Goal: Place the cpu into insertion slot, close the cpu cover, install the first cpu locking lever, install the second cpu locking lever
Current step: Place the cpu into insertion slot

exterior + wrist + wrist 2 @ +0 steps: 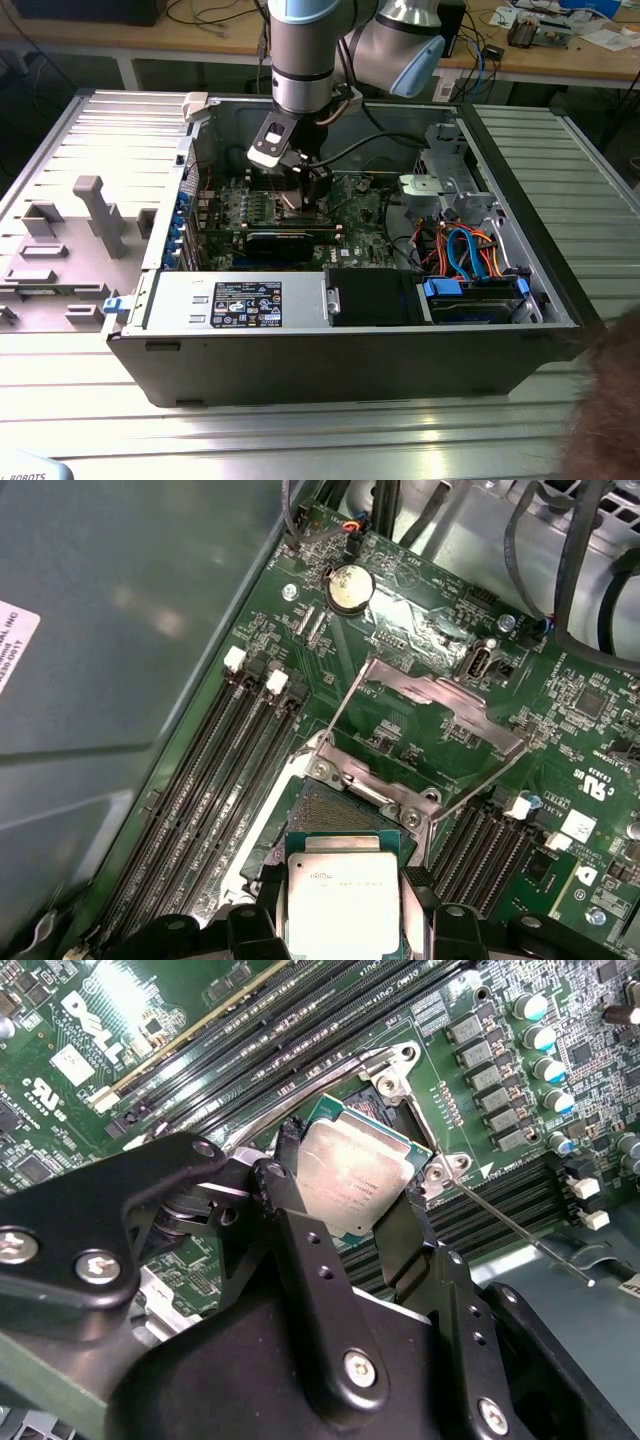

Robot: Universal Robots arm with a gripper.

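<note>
My gripper [350, 1188] is shut on the cpu [352, 1178], a flat silver-topped square chip pinched by its two opposite edges between black fingers [292, 1195]. In the first wrist view the cpu [342, 905] hangs just above the insertion slot [335, 815], whose dark pin field shows past the chip's far edge. The cpu cover [445, 705] stands swung open beyond the socket. Two thin locking levers [343, 698] are raised beside it, and one lever rod [520, 1232] shows in the second wrist view. In the exterior view the gripper [300, 190] reaches down into the open computer case over the green board [360, 205].
Long black memory slots [215, 780] flank the socket on both sides. A coin battery [350, 588] and cables [560, 550] lie beyond the cover. A black card [290, 243], drive bays with blue and orange cables [465, 255] and the case walls [330, 350] surround the gripper. A person's hair [610, 410] shows on the exterior view's right.
</note>
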